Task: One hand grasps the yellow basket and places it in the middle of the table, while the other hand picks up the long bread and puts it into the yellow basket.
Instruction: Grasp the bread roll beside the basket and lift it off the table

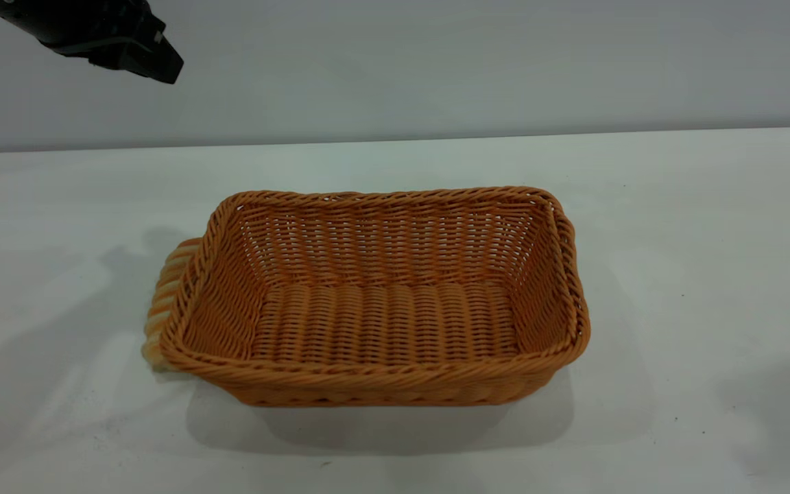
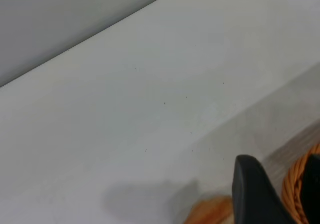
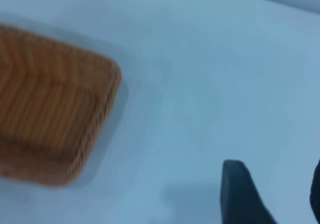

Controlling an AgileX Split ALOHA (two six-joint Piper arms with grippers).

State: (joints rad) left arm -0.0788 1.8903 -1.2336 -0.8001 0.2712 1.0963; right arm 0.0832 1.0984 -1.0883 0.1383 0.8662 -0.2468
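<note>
The yellow basket (image 1: 374, 374) stands empty in the middle of the table (image 1: 676, 240). The long bread (image 1: 165, 288) lies on the table against the basket's left end, mostly hidden by the rim. My left gripper (image 1: 162, 65) hangs high above the table's far left, open and empty. In the left wrist view its fingers (image 2: 252, 194) frame the basket rim (image 2: 295, 184) far below, with the bread (image 2: 210, 211) beside it. My right gripper (image 3: 275, 184) is outside the exterior view. It is open and empty over bare table, well away from the basket (image 3: 107, 98).
A grey wall (image 1: 436, 62) runs behind the table's far edge. Bare white tabletop lies to the right of the basket and in front of it.
</note>
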